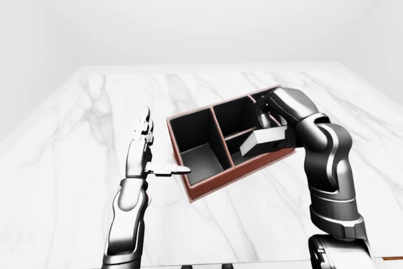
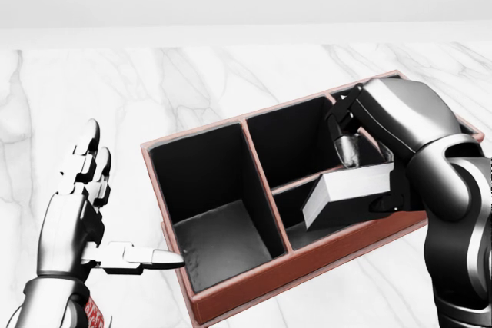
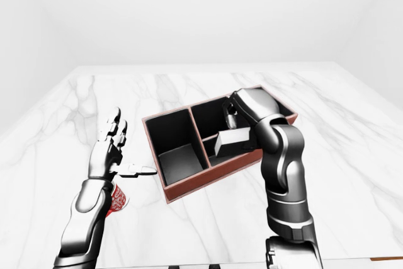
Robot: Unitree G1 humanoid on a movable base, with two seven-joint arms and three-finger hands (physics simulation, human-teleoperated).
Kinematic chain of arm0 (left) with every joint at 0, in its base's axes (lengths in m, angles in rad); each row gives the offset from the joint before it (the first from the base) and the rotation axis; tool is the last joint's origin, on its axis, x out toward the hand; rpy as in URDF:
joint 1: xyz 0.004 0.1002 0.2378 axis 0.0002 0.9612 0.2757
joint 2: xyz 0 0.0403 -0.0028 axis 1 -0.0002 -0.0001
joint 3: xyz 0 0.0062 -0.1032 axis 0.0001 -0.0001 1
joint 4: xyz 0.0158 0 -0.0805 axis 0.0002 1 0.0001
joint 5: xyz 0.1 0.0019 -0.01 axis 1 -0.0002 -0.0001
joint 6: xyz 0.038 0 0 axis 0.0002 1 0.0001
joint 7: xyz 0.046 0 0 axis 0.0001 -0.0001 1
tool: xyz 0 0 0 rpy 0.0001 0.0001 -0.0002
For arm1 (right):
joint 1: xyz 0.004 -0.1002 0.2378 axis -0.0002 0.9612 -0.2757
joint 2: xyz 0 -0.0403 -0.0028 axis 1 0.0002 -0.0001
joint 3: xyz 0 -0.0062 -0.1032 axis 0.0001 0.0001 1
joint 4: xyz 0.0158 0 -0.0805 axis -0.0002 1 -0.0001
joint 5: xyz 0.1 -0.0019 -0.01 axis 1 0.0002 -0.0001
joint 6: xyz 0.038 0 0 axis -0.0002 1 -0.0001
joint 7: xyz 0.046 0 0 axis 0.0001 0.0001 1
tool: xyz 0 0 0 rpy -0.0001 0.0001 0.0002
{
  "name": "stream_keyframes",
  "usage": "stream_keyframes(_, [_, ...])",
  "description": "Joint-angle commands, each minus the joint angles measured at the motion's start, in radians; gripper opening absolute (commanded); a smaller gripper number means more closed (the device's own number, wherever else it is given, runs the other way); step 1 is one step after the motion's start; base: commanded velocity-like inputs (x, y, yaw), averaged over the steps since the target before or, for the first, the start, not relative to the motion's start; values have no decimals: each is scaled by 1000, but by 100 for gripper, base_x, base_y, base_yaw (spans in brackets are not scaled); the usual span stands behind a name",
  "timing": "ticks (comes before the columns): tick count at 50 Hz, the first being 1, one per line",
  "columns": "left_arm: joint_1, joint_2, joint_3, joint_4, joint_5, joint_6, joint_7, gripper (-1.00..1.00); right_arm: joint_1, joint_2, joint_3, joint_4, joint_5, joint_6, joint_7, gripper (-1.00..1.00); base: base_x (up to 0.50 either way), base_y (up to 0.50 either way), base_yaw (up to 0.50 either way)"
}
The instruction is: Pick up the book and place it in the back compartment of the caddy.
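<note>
The caddy is a red-brown box with black compartments, lying at an angle in the middle of the head view. My right hand is shut on the book, which has white pages and a light cover. The book hangs tilted over the small middle compartment, close to the caddy's lower wall, with its left end dipping inside. The right-eye view shows the same book. My left hand stands open at the left of the caddy, and its thumb points at the caddy's left wall.
Everything rests on a white marble table whose edges show in the eye views. A red patterned cup stands beside my left forearm. A plain white wall lies beyond the table's top edge.
</note>
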Motion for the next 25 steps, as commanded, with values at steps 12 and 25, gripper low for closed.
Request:
stream_keyframes(12, [-4, 0, -1, 27, 5, 0, 3, 100, -28, 9, 7, 14, -18, 0, 0, -100, 0, 0, 0])
stream_keyframes(25, [-2, 1, 0, 19, 4, 0, 2, 100, -38, 22, 18, 11, -27, 0, 0, -100, 0, 0, 0])
